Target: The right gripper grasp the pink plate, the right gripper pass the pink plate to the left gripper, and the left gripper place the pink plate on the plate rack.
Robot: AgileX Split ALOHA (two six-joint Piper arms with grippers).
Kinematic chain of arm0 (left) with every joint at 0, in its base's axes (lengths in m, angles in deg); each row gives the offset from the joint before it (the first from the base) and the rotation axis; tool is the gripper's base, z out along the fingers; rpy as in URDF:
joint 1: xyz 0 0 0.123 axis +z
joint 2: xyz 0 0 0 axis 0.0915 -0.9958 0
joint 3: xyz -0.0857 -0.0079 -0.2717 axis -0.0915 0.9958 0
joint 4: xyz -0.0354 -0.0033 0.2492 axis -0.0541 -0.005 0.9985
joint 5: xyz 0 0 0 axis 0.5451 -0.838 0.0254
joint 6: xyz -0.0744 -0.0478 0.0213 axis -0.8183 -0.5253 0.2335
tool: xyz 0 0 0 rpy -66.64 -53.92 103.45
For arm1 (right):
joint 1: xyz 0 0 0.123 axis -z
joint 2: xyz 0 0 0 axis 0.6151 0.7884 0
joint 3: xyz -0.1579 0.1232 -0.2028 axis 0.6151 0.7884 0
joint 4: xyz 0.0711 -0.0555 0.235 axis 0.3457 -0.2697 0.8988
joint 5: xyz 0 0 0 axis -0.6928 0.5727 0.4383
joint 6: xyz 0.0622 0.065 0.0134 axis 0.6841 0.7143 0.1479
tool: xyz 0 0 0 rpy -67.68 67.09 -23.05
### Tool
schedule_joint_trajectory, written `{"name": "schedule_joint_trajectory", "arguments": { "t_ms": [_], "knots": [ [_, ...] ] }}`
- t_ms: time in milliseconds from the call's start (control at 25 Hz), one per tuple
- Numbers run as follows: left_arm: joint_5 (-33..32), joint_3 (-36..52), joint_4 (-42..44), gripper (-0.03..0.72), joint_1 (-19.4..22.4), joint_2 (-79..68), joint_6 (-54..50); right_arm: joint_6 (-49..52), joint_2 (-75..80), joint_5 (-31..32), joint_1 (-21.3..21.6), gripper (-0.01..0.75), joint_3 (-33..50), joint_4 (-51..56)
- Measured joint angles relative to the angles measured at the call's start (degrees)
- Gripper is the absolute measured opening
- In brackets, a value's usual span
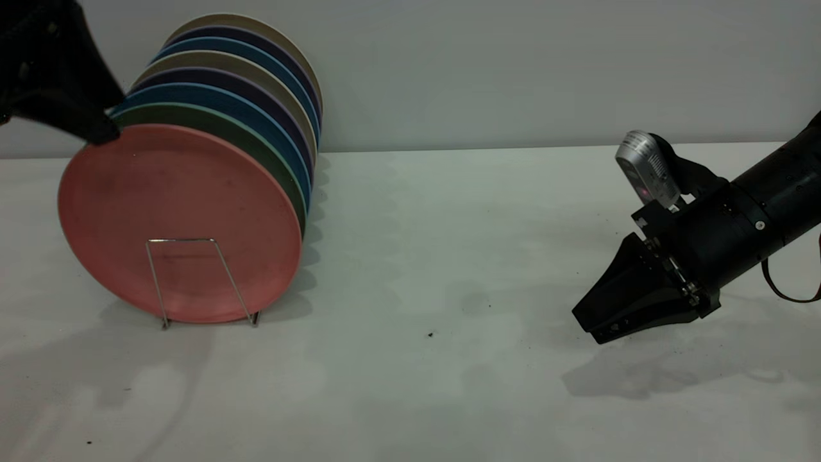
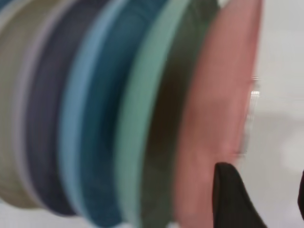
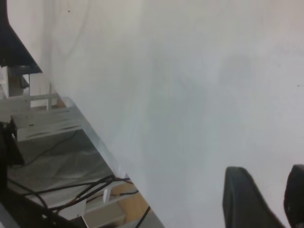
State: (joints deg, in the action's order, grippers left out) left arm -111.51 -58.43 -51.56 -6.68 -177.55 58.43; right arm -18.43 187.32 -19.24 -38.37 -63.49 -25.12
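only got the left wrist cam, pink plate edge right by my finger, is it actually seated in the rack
Observer: Yes. The pink plate stands upright at the front of the row, its lower part behind the front wire loop of the plate rack.
Operator: where on the plate am i
Observer: The left gripper is at the plate's upper rim, on the exterior view's left.
Operator: and the right arm
Observer: The right gripper hangs low near the table, far off to the right, with no plate at its tip.
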Motion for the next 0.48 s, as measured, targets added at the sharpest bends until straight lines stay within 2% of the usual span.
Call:
{"name": "schedule_joint_trajectory", "arguments": {
  "t_ms": [80,240,400,480],
  "knots": [
    [-1.87,-0.48,0.0,0.377,0.0,0.41,-8.1,1.61,-0.35,-1.78,0.0,0.237,0.0,-0.33],
    [-2.21,-0.6,1.77,0.377,0.0,3.51,-33.97,9.9,-4.29,-9.2,-0.12,0.237,0.0,-7.46],
    [-4.87,-0.88,10.07,0.377,0.0,7.27,-62.89,30.77,-12.55,-17.62,-1.98,0.237,0.0,-29.22],
    [-7.62,-0.88,15.42,0.377,0.0,8.9,-73.66,42.91,-17.23,-18.85,-3.84,0.237,0.0,-41.68]
  ]
}}
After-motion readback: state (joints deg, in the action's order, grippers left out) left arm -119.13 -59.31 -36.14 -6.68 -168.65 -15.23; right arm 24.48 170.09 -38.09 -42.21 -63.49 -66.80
